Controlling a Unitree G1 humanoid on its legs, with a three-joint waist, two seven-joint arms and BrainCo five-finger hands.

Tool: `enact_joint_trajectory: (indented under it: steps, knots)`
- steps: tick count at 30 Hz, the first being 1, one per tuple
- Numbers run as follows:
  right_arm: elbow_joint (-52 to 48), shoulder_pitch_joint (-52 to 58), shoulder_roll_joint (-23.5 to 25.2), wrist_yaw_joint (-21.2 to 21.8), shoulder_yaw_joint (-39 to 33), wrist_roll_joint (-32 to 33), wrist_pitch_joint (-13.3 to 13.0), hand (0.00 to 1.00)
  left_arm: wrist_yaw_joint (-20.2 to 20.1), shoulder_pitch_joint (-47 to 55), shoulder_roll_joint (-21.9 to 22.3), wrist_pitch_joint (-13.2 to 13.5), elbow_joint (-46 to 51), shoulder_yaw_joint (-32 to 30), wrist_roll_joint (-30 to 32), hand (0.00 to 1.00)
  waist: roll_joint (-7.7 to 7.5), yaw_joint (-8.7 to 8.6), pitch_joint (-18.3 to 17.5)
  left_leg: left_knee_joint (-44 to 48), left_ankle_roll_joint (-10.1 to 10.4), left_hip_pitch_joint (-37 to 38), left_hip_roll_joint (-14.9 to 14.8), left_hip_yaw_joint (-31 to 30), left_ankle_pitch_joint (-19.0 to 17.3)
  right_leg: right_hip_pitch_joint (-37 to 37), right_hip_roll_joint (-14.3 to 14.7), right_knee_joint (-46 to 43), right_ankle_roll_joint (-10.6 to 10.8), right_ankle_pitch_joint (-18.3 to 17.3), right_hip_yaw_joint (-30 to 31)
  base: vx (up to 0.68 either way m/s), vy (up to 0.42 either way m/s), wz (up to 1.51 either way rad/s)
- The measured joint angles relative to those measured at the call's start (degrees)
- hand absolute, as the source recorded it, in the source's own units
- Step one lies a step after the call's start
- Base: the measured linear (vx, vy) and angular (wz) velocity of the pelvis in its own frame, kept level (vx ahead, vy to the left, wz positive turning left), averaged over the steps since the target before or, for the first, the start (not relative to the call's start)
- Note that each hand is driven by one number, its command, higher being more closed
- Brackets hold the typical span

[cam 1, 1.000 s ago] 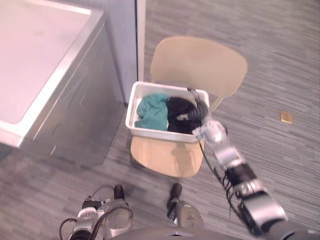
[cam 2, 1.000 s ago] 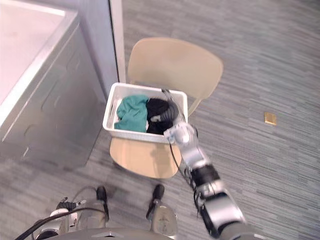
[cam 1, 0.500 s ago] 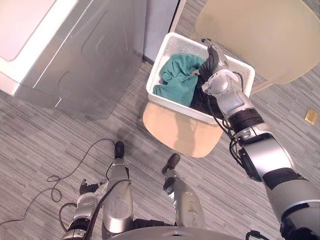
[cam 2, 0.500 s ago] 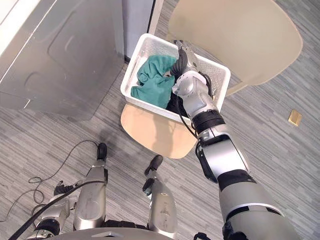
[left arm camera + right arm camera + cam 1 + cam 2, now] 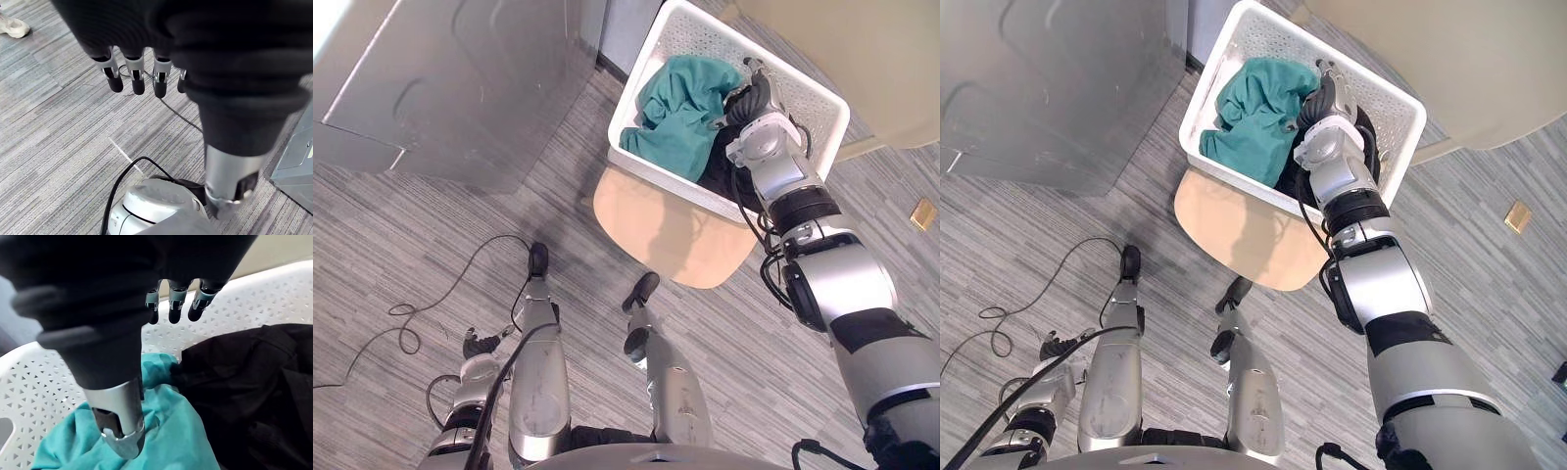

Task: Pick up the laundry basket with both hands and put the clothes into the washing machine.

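Note:
The white perforated laundry basket [image 5: 808, 93] stands on a beige chair seat [image 5: 666, 235]. Inside it a teal cloth [image 5: 680, 113] lies beside a black cloth [image 5: 720, 166]. My right hand [image 5: 759, 103] hovers over the basket's middle, where the two cloths meet. In the right wrist view its fingers [image 5: 173, 308] are straight above the teal cloth [image 5: 161, 431] and black cloth [image 5: 254, 382], holding nothing. My left hand [image 5: 478, 370] hangs low at my left side over the carpet, its fingers [image 5: 137, 83] relaxed and empty. The silver washing machine [image 5: 440, 88] stands left of the chair.
The chair's beige backrest [image 5: 862, 49] rises behind the basket. A small tan object [image 5: 922, 213] lies on the carpet to the right. A person's light shoe [image 5: 12, 27] shows on the floor in the left wrist view.
The whole picture has shifted as the camera moved closer and tilted down. My right hand has come down lower over the basket. The left hand stays hanging.

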State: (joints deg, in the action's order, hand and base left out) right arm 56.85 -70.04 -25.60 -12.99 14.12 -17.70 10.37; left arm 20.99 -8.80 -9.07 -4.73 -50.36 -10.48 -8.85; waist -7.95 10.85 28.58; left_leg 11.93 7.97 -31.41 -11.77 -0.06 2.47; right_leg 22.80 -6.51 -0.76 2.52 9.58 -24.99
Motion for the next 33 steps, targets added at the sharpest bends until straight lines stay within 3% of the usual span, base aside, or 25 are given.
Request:
enact_joint_trajectory:
  steps: [10, 15, 21, 33]
  knots:
    - [0.59, -2.43, 0.47, -0.33, -0.18, 2.05, 0.12, 0.0, 1.17, -2.28, -1.07, 0.38, 0.27, 0.52, -2.28, 0.0, -0.75, -0.13, 0.34, -0.32, 0.52, -4.56, -0.73, -1.97, 1.3, 2.62, 1.43, 1.87, -0.23, 1.34, -0.82, 0.01, 0.001, 0.04]
    - [0.95, -3.87, 0.72, -0.44, 0.45, 2.06, 0.09, 0.0, 1.54, -3.41, -1.11, 0.39, 0.26, 0.57, -2.39, 0.0, -0.92, 0.14, 0.42, -3.45, 0.79, -5.22, -0.8, -3.04, 3.63, 3.58, 1.85, 2.47, -0.22, 1.33, -1.17, 0.02, 0.001, 0.12]
    - [2.63, -5.54, 1.7, -1.76, 1.43, 2.16, 0.1, 0.0, 2.38, -3.92, -1.73, 0.92, 0.73, 0.62, -4.14, 0.0, -2.07, 0.23, 0.94, -5.15, 1.05, -6.7, -1.13, -3.35, 5.13, 5.23, 2.32, 2.97, -0.14, 1.61, -1.41, 0.0, -0.001, 0.02]
    - [4.01, -9.03, 2.55, -2.44, 5.89, 2.53, -0.01, 0.0, 2.74, -4.0, -1.68, 1.64, 4.26, 0.66, -5.69, 0.0, -2.08, 0.38, 0.94, -6.69, 1.8, -11.85, -1.82, -7.07, 7.22, 7.77, 4.23, 5.34, -0.06, 2.37, -3.72, 0.02, 0.01, 0.06]
